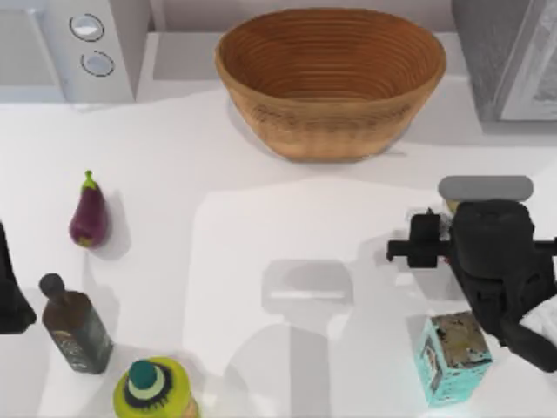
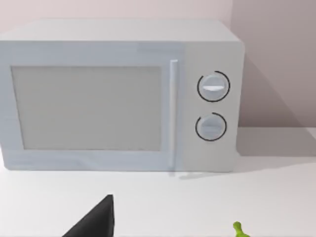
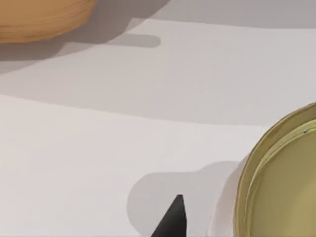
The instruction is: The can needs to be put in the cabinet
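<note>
The can (image 3: 284, 187) shows its dull gold lid close under my right wrist, and a thin yellow sliver of the can (image 1: 451, 206) peeks out beside the arm at the table's right. My right gripper (image 1: 454, 244) hangs over it, open, with one dark fingertip (image 3: 173, 219) standing apart from the lid. The cabinet (image 1: 513, 52), grey and speckled with a pale door panel, stands at the back right corner. My left gripper (image 1: 9, 292) is parked at the far left edge, one fingertip (image 2: 98, 222) showing.
A big woven basket (image 1: 331, 78) sits at the back middle and a white microwave (image 1: 78, 43) at the back left. A teal carton (image 1: 451, 357) lies just in front of my right arm. An eggplant (image 1: 89, 218), a dark bottle (image 1: 77, 326) and a green bottle (image 1: 152, 387) stand on the left.
</note>
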`<state>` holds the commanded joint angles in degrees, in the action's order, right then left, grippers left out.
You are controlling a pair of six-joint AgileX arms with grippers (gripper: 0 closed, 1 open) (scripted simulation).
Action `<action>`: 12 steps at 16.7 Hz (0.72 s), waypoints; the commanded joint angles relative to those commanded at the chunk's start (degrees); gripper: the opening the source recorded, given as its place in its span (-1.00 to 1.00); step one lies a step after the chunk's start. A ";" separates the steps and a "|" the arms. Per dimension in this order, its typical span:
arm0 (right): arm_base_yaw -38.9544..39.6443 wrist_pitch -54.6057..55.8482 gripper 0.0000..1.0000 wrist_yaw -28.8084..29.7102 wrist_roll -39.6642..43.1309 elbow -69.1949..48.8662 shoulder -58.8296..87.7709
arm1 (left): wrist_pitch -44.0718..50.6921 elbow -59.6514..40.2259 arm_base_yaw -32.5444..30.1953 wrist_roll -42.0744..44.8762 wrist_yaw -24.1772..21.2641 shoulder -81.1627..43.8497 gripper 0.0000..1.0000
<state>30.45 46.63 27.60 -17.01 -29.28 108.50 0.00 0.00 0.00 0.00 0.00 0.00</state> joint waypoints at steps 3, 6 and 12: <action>-0.55 -2.46 -1.00 0.09 -0.13 -1.29 -2.73 | 0.00 0.00 0.00 0.00 0.00 0.00 1.00; -0.45 -8.58 -1.00 0.25 -0.37 -4.15 -8.35 | 0.00 0.00 0.00 0.00 0.00 0.00 1.00; 0.32 -27.64 -1.00 0.32 -0.45 -11.07 -20.53 | 0.00 0.00 0.00 0.00 0.00 0.00 1.00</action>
<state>30.78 19.00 27.92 -17.46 -40.35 87.97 0.00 0.00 0.00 0.00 0.00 0.00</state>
